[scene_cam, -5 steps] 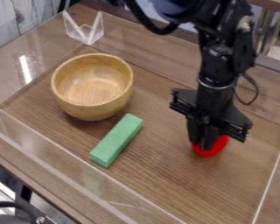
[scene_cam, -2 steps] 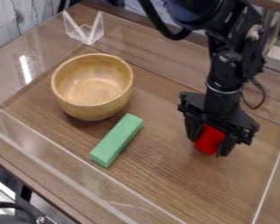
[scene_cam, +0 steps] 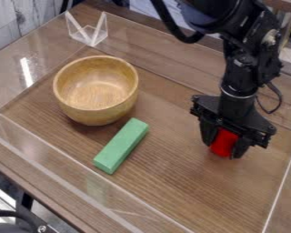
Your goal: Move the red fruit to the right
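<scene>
Where the task calls for the fruit to end at the right, the small bright red rounded toy fruit (scene_cam: 224, 145) is held low over the right side of the dark wood-grain counter (scene_cam: 173, 196), well apart from the other items.

Item: black tool (scene_cam: 229, 143), pointing straight down over the fruit, its two fingers closed on either side of the red body, pinching it; the fruit looks to move with the tool, which fits a pick, as a judgement.

Item: round light wooden bowl (scene_cam: 97, 88), left of centre, upright, nothing visible inside; it is no part of the task.

Item: green rectangular block (scene_cam: 121, 146), lying flat and diagonal just near of the bowl, between bowl and fruit.

Item: clear plastic walls (scene_cam: 63, 187) bordering the counter, presumably to keep things from rolling off.

Status, judged: move still under way; setting the fruit down and lifting the tool clear remain.
</scene>
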